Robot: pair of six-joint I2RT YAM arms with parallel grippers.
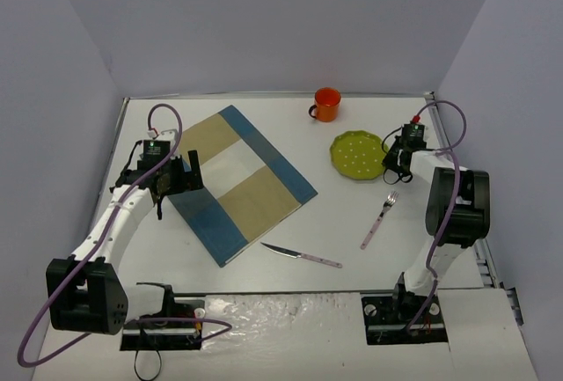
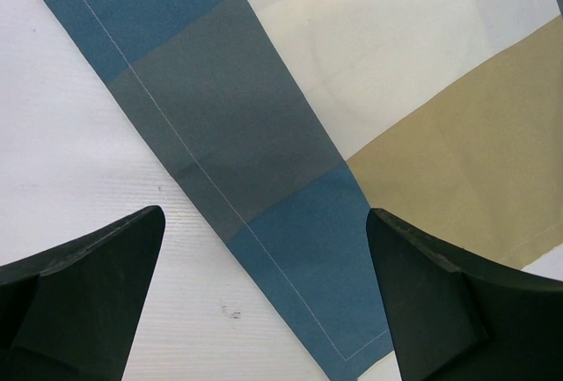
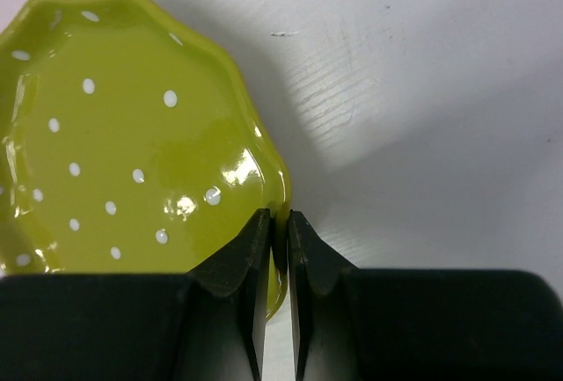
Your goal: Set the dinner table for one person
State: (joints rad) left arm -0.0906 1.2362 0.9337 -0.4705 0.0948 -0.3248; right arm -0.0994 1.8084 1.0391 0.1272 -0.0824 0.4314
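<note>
The table fills the middle of the top view. At its right side, the right claw has its jaws nearly together, pinching the rim of the plate. At the left, the left claw gapes wide, holding nothing, over a corner of the placemat.

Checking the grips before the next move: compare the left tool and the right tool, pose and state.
The left tool's jaws stand wide apart; the right tool's are pinched nearly together. The left tool holds nothing and hangs above the placemat's blue border; the right tool grips the green plate by its rim. Both have dark fingers.
</note>
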